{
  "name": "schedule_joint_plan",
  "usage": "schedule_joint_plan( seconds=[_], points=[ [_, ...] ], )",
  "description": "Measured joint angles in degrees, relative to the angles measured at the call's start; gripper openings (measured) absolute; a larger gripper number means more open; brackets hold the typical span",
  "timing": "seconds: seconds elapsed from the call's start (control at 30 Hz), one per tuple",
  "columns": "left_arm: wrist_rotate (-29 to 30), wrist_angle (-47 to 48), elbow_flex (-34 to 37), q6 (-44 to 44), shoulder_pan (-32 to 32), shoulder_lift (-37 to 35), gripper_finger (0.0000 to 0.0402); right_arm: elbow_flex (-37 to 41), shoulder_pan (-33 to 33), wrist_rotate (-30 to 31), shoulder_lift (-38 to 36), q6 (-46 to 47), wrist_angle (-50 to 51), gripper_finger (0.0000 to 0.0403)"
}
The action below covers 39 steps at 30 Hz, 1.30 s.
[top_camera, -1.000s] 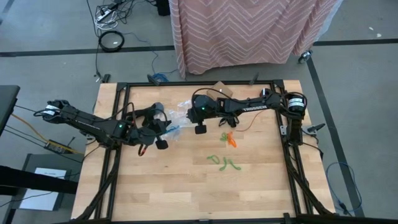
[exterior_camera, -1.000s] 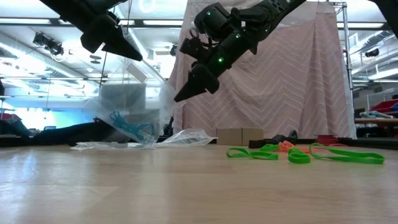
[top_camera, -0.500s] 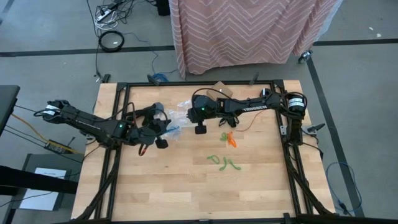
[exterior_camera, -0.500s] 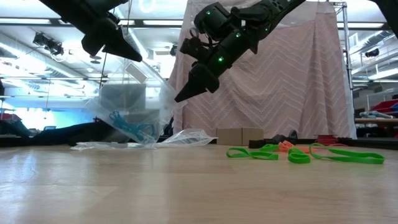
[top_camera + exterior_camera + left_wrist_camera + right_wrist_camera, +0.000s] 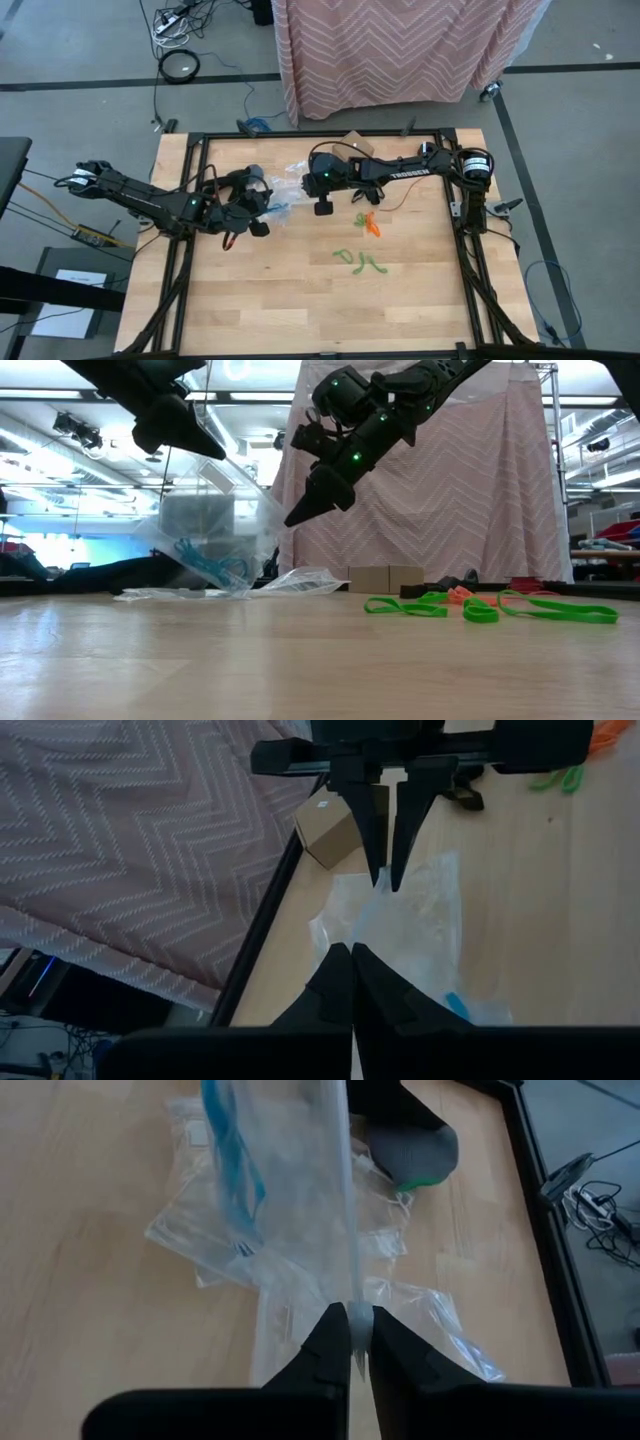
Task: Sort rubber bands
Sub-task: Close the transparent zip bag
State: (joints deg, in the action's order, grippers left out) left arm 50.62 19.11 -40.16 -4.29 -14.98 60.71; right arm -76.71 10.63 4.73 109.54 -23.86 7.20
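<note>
A clear zip bag point(image 5: 215, 530) hangs between my two grippers with blue rubber bands point(image 5: 205, 565) inside it; its lower part lies on the table. My left gripper point(image 5: 222, 456) is shut on one top edge and my right gripper point(image 5: 292, 520) on the other. In the high view the left gripper point(image 5: 260, 224) and right gripper point(image 5: 320, 207) flank the bag point(image 5: 279, 210). Green bands point(image 5: 358, 260) and orange bands point(image 5: 368, 224) lie loose on the wood to the right. My left gripper pinches the bag's upper edge point(image 5: 352, 935) between its two fingertips, slanting down from the table's left. The bag hangs below, its lower part on the table. My right gripper pinches the opposite upper edge point(image 5: 352, 1295) between its fingertips, slanting down from the right; the film runs taut away from the fingers.
More clear bags point(image 5: 295, 580) lie flat on the table beside the held one. A small cardboard box point(image 5: 355, 143) sits at the far edge. The near half of the table point(image 5: 300, 310) is bare wood. A pink patterned cloth point(image 5: 440, 480) hangs behind the table.
</note>
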Motion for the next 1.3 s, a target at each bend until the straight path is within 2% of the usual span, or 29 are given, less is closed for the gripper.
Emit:
schedule_joint_plan(
  seconds=[0.23,0.47,0.7,0.93,1.07,1.17,1.3],
  points=[
    [0.95,0.84,0.0,0.0,-0.04,-0.14,0.0001,0.29,1.09,1.09,0.06,0.38,2.11,0.0033],
    [1.7,2.67,0.0,0.31,-0.07,-0.52,0.0001,0.22,2.41,1.05,0.09,2.41,4.35,0.0032],
    [1.16,2.49,0.0,0.42,-0.07,-0.46,0.0005,0.2,2.86,0.66,0.09,0.41,2.38,0.0051],
    [-0.05,-2.19,-2.09,0.64,-0.09,-3.09,0.0005,0.2,4.71,11.55,0.09,-2.69,2.0,0.0082],
    [1.61,0.03,-2.68,7.03,0.36,-8.5,0.0004,0.13,7.16,12.87,0.09,-1.15,3.15,0.0087],
    [3.77,8.88,-2.67,16.0,0.48,-13.3,0.0003,0.13,8.7,11.74,0.09,1.68,3.63,0.0086],
    [3.69,22.34,-2.6,30.42,0.24,-17.16,0.0002,0.11,9.93,7.43,0.09,5.5,3.24,0.0086]
  ],
)
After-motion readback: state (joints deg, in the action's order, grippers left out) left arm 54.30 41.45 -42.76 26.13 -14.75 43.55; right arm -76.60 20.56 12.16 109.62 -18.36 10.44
